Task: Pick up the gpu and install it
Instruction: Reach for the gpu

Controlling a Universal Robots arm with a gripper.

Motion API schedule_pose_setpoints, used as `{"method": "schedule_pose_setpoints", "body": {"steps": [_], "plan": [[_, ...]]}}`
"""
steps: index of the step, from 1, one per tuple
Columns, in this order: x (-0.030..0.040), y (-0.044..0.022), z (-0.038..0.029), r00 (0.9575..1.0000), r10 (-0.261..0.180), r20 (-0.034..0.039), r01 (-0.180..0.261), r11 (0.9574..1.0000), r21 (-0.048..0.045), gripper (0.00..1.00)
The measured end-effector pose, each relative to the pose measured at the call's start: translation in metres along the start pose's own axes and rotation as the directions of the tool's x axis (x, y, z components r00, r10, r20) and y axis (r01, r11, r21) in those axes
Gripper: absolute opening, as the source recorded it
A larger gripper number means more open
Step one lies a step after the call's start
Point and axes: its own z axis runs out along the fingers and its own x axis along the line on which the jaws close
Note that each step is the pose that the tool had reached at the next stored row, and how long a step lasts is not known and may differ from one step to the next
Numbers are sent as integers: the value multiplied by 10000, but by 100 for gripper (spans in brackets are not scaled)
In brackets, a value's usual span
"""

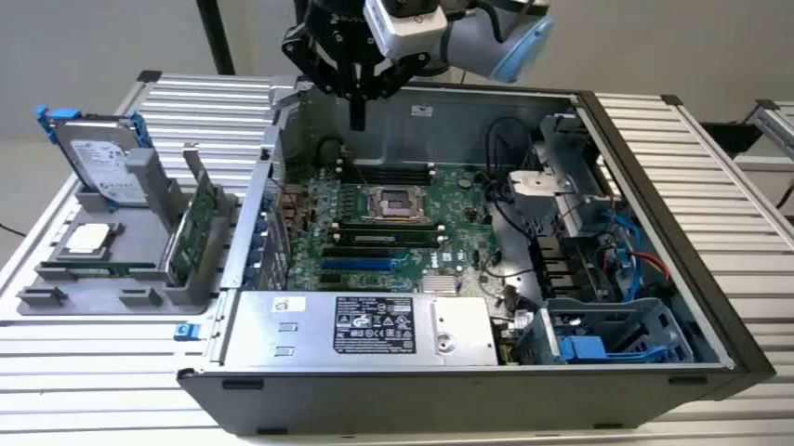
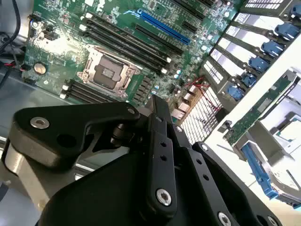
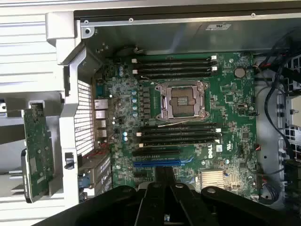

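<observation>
Hangs in from the top edge of the exterior view on a silver and pale blue arm, wrist turned so that the gripper (image 1: 357, 117) points straight down. Sits over the far end of the open computer case (image 1: 434, 400), above the motherboard (image 1: 372, 237) and clear of it, touching nothing. Grips nothing: black fingers (image 3: 161, 179) pressed together into one narrow tip, and looks the same in the second wrist view. Looks past that tip in the first wrist view onto the bare processor socket (image 3: 182, 100) and the dark memory slots either side of it.

As for the gpu (image 1: 199, 228): stands on its long edge in a slot of the grey rack (image 1: 137, 274), outside the case, on the exterior view's left. Runs with its long axis from the far side toward the camera, roughly along the case's rear wall, green face turned away from the hard drive (image 1: 97, 153) that stands further out in the same rack. Carries a thin grey metal strip rising at its far end. Shows edge-on in the first wrist view (image 3: 37, 150) and as a long green strip in the second wrist view (image 2: 261, 108).

Lies well apart from the gripper, lower and on the exterior view's left of it, with the case's rear wall between the two
</observation>
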Motion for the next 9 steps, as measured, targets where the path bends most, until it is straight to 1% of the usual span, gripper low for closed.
{"method": "schedule_pose_setpoints", "body": {"steps": [6,9], "plan": [[0,0,0,10000,0,0,0,10000,3,0],[0,0,0,10000,2,-18,-2,10000,4,0]]}}
